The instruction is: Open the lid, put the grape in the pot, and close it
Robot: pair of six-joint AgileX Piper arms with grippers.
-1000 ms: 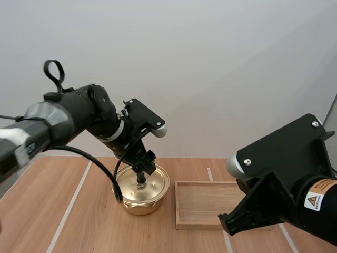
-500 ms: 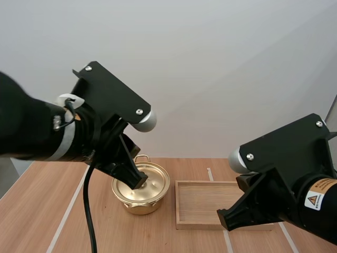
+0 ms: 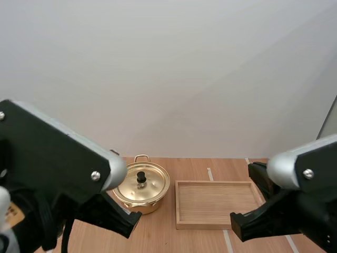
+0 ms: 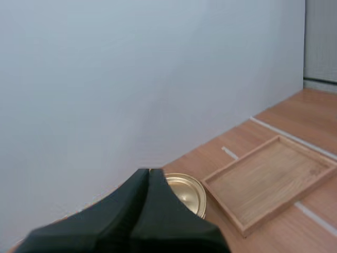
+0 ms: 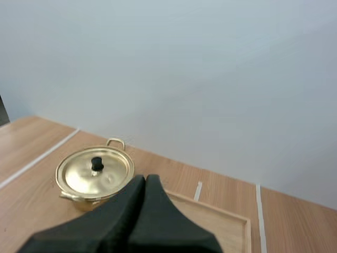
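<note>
- Left gripper point(image 4: 148, 175): fingers pressed together into one dark wedge, holding nothing, on the near side of the pot point(image 3: 147, 203).
- Right gripper point(image 5: 145, 180): likewise closed and empty.
- Pot: gold, lid point(image 3: 151, 184) seated on it, standing on the table point(image 3: 158, 237).
- Wooden tray point(image 3: 216, 183): just right of the pot.

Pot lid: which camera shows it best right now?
Right wrist view: the whole lid and its black knob sit unobstructed on the pot. High view shows it too, its left edge behind my left arm. Left wrist view shows part, behind shut jaws.
</note>
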